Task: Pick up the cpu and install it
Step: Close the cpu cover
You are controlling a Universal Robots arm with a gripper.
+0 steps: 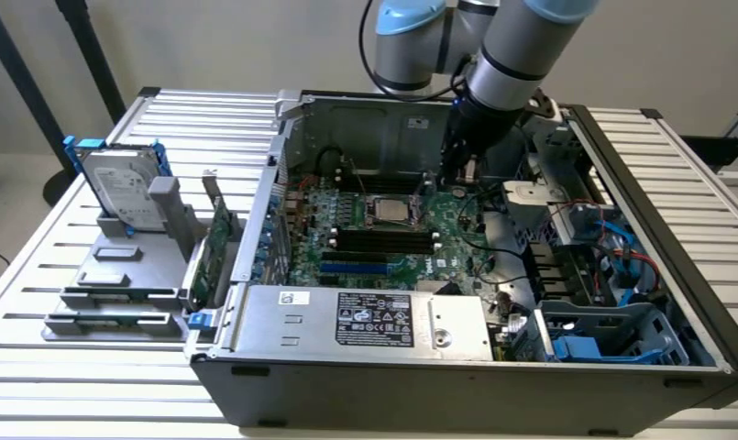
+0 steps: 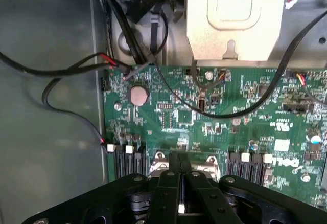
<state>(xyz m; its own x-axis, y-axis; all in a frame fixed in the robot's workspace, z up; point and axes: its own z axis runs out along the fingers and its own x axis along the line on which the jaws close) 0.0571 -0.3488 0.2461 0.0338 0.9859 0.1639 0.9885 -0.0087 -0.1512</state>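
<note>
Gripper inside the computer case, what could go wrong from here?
1. The shut gripper hangs close over the motherboard; a small drop could strike the socket frame or nearby parts.
2. Loose black cables run across and beside the board, near the gripper; they could snag as the arm moves.
</note>
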